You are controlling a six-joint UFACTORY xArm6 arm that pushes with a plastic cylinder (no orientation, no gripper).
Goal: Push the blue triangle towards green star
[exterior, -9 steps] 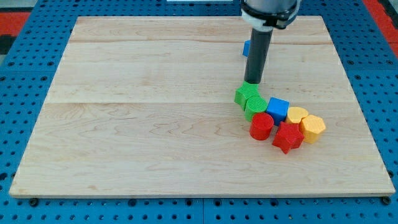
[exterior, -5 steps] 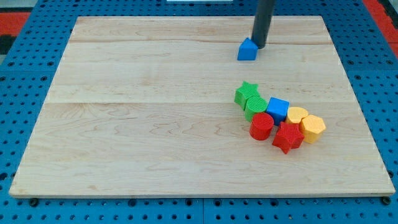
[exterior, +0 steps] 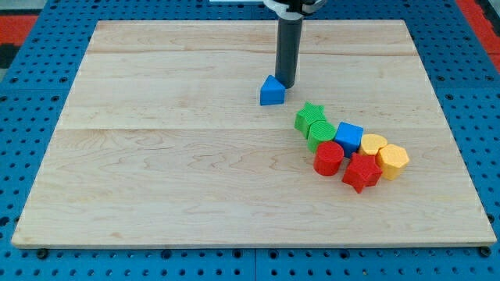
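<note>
The blue triangle [exterior: 271, 91] lies on the wooden board, up and to the left of the green star [exterior: 310, 117]. My tip [exterior: 285, 84] touches the triangle's upper right side. The rod rises straight toward the view's top. The green star sits at the upper left end of a cluster of blocks, a short gap away from the triangle.
The cluster right of centre holds a green block [exterior: 321, 135], a blue cube [exterior: 349, 137], a red cylinder [exterior: 329, 158], a red star [exterior: 361, 172] and two yellow blocks [exterior: 373, 145] [exterior: 392, 160]. The board [exterior: 156, 156] is ringed by blue pegboard.
My tip moved from the green star up behind the blue triangle, then down and left. The triangle slid down-left, nearer the green star's height.
</note>
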